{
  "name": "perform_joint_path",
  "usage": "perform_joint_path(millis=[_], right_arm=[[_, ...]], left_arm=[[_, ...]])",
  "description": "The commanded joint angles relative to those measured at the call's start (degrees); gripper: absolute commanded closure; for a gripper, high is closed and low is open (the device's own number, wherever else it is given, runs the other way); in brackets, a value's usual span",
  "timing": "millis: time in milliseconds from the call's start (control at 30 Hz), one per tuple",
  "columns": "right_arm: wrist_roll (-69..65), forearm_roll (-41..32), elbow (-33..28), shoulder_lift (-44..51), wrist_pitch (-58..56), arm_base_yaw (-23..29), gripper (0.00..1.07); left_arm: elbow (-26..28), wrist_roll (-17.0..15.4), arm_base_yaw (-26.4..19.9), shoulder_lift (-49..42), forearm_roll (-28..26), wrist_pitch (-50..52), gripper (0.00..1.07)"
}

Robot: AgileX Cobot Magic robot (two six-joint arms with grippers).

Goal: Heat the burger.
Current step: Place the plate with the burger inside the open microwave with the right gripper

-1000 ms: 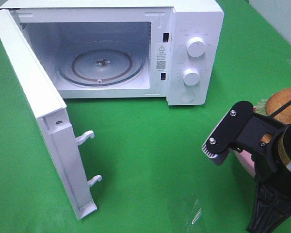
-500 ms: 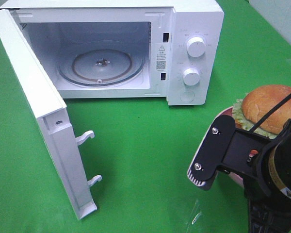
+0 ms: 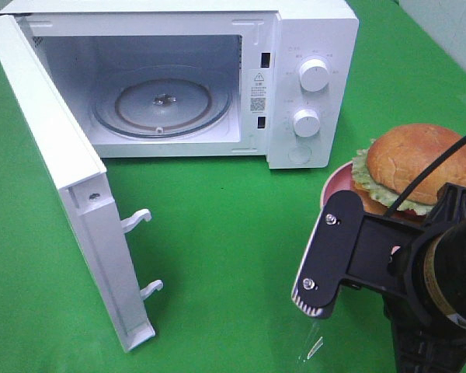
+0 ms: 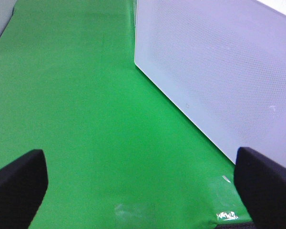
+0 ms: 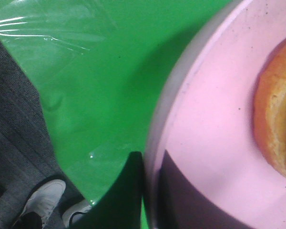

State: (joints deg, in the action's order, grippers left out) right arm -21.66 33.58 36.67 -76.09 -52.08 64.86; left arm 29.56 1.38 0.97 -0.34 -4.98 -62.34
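right claw [image 5: 148,191] nipped on pink plate [image 3: 335,180] rim, burger [image 3: 419,163] atop | left claw [image 4: 143,191] spread wide, empty | green tabletop [image 3: 217,225] between right claw and open microwave [image 3: 311,39], door [image 3: 62,171] swung wide

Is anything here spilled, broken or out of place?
Nothing stands out. The golden-bun burger sits upright on its pink round plate, and the white microwave stands open, glass turntable seated flat.

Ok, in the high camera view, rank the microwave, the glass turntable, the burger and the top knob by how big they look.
1. microwave
2-3. glass turntable and burger: they look about alike, and the burger sits nearer the camera, so unranked
4. top knob
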Motion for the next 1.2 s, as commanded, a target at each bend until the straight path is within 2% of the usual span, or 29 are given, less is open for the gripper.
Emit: perform_joint_path(millis=[33,600,1000,1200], right_arm=[[1.89,6.47,-0.23,0.69,0.06,0.0,1.07],[13.01,8.71,-0.17,0.69,8.94,0.0,1.07],[27.33,8.19,-0.17,0.69,13.92,-0.06,1.07],[32.09,6.53,-0.17,0.69,18.22,-3.38,1.07]], left_arm=[[0.0,-0.06,0.52,-0.86,-0.11,0.97,0.08],[0.0,-0.06,0.52,-0.86,-0.11,0.97,0.08],[0.0,-0.06,0.52,-0.86,-0.11,0.97,0.08],[0.0,-0.06,0.52,-0.86,-0.11,0.97,0.08]])
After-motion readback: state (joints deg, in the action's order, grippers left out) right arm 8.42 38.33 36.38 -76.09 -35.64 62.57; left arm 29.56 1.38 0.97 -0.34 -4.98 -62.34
